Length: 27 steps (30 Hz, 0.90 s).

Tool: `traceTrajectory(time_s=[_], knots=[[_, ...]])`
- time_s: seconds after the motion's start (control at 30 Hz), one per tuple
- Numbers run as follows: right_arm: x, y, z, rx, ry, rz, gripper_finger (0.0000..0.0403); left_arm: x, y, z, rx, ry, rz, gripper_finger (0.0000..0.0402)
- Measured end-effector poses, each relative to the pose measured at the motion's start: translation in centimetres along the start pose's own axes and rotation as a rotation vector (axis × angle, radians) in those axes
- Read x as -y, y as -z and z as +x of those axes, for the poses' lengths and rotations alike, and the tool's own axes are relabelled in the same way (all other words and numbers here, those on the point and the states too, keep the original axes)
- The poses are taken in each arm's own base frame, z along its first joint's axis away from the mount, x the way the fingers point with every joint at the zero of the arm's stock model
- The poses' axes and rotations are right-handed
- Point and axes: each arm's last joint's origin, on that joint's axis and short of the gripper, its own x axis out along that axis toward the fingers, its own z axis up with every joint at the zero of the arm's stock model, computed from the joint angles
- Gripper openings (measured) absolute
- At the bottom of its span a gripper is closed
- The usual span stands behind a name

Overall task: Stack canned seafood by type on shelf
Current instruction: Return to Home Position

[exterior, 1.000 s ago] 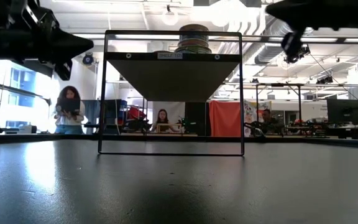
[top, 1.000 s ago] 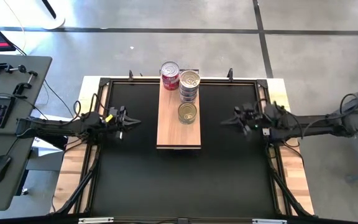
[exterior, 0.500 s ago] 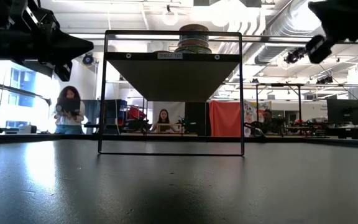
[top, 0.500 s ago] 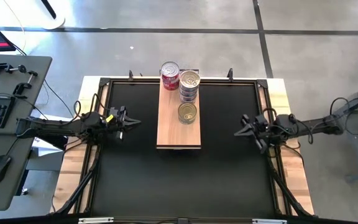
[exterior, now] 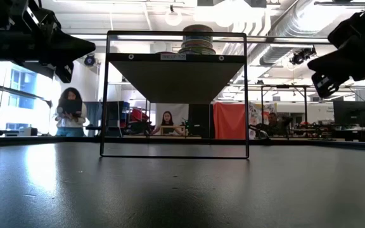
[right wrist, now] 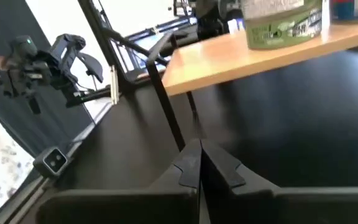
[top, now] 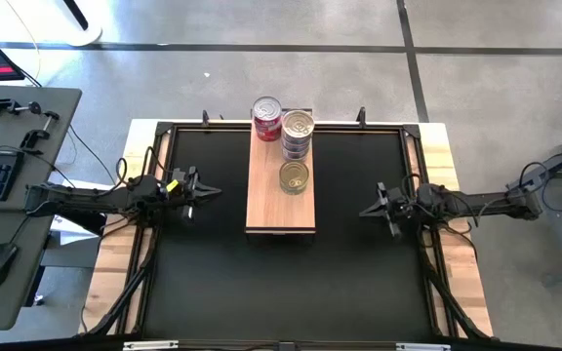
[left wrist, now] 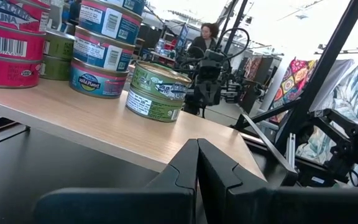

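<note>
The right gripper (top: 367, 210) has been pulled back to the right edge of the mat (top: 281, 283), jaws pressed together, nothing held. The left gripper (top: 209, 190) is parked opposite, also closed and empty. Well ahead of both jaws, on the shelf (top: 281, 213), the green tuna cans (top: 295, 177) are stacked, then the blue cans (top: 298, 135), then the red cans (top: 267, 118). The sorting looks finished.

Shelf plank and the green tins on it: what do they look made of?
Long light-wood shelf plank: looks like wood or a wood-look laminate, matte finish. It is pale tan with grain lines running along it and a square edge.
Stacked green round tins: probably metal, with glossy printed side labels. The gold pull-tab lid on top shines from above.
</note>
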Motion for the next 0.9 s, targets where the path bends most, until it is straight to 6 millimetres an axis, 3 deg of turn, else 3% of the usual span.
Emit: traceTrajectory(time_s=[0.3,0.5,0.9], knots=[[0.1,0.2,0.0,-0.018,0.011,-0.004,0.0000,0.0,0.0,0.0,-0.003,-0.001,0.000,0.0000],[-0.4,-0.7,-0.8,0.104,-0.023,-0.016,0.0000,0.0,-0.1,-0.2,0.008,0.003,0.000,0.0000],[-0.5,-1.2,-1.0,0.158,-0.039,-0.021,0.0000,0.2,-2.0,-2.4,0.220,0.042,-0.009,0.0000]])
